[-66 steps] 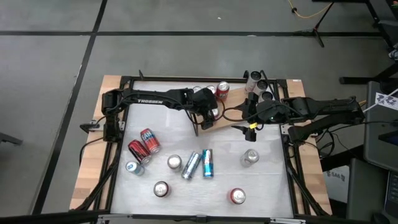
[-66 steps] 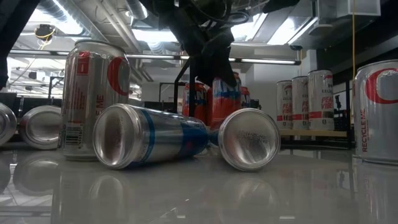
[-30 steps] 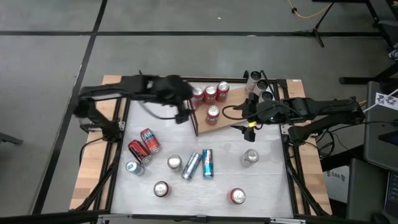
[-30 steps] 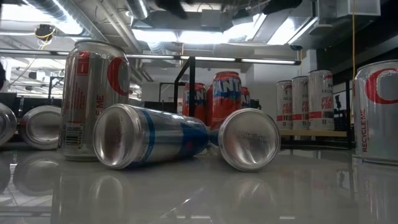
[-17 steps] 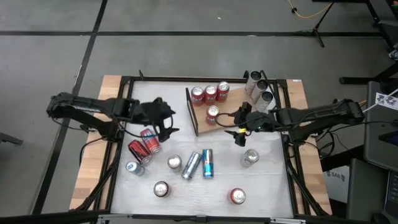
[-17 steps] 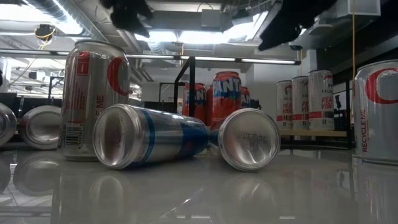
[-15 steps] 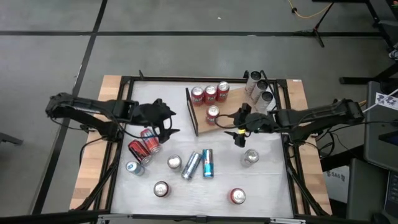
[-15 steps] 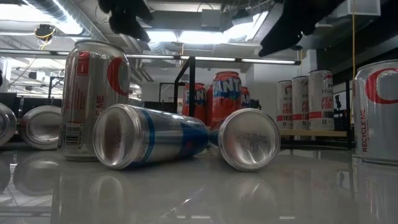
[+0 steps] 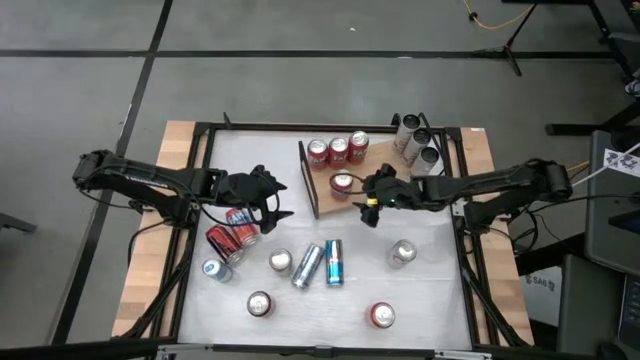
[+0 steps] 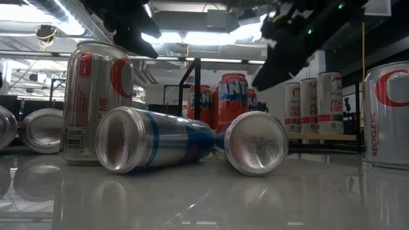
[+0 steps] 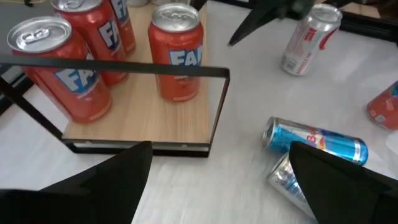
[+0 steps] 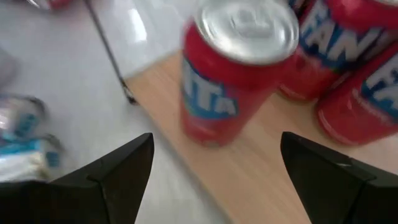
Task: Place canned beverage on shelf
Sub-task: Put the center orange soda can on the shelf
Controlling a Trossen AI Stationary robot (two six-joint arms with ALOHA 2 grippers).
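The shelf (image 9: 362,182) is a light-brown board at the table's far middle, with a thin dark rail (image 9: 307,180) on its left short edge. Three red cans (image 9: 339,150) stand in a row at its far end and one more red can (image 9: 342,183) stands alone nearer the front; it also shows in the right wrist view (image 12: 239,68). My right gripper (image 9: 368,203) is open and empty just right of that lone can, its fingers pointing at it (image 12: 214,140). My left gripper (image 9: 275,200) is open and empty left of the rail (image 11: 219,149), above the table.
Three slim pale cans (image 9: 421,140) stand on the shelf at its right end. Loose cans stand and lie over the near half: two red ones lying at the left (image 9: 232,232), a blue one (image 9: 333,262) and a silver-blue one (image 9: 307,265) lying mid-table, several silver ones upright.
My left gripper has drawn away from the shelf toward the table's left and near side and now hangs open left of the rail. My right gripper has gone toward the table's left, up to the lone red can on the shelf. The cans have kept still.
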